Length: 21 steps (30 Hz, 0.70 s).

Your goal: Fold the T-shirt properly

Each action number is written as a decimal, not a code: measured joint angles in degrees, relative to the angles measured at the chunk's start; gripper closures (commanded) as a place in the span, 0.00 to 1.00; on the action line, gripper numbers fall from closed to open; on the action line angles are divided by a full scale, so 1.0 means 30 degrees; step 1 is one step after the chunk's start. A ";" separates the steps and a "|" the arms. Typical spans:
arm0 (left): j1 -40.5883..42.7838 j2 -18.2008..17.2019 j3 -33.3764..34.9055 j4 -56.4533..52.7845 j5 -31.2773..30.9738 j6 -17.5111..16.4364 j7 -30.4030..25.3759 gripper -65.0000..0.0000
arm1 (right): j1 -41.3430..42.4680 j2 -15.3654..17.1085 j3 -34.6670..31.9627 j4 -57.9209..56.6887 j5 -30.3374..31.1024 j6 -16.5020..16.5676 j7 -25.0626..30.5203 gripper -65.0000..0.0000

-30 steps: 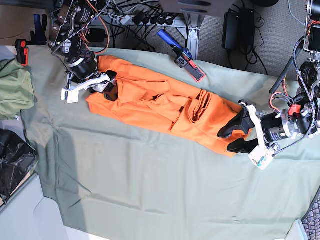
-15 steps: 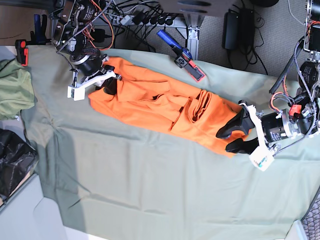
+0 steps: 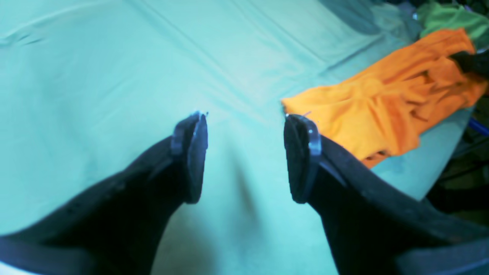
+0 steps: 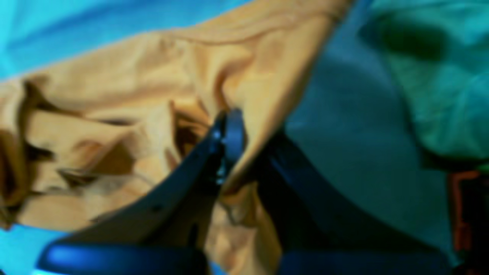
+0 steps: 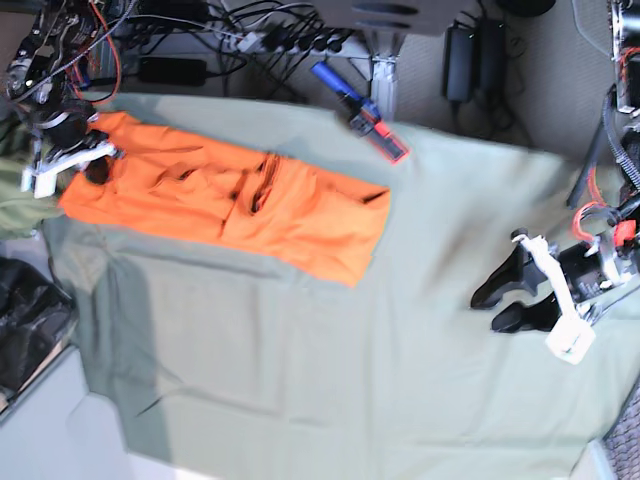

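right gripper point(image 4: 244, 152) pinching one end of the orange t-shirt point(image 5: 230, 190), left gripper point(image 5: 505, 300) empty.

jaws of the right one squeezed tight with a fold of orange cloth stuck between them, rest of the shirt stretched out long and bunched in front of the tips. jaws of the left one wide apart, nothing in between, only the green table cloth point(image 3: 114, 57) under them, shirt well off past the right jaw. looks like the pull-it-straight step, not the folding yet, since the shirt lies in a rumpled strip near the far edge. next move probably needs the empty jaws brought over to the loose end, set down around the hem and closed, then both ends pulled flat. could bunch up more if only one end gets tugged.
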 measured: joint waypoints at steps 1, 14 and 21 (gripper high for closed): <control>0.0058 0.0007 0.0000 0.0000 0.0000 0.0000 -0.0007 0.46 | -0.0007 0.0029 0.0102 0.0204 0.0168 0.0000 -0.0197 1.00; 0.0364 0.0051 0.0029 0.0000 0.0015 0.0000 0.0000 0.46 | -0.0007 -0.4925 -0.4838 0.7235 -0.0503 0.0109 0.0175 1.00; 0.0561 0.0051 0.0029 0.0000 -0.0022 0.0000 0.0007 0.46 | 0.0503 -0.7300 -0.8786 0.7235 -0.3322 0.0102 0.1188 1.00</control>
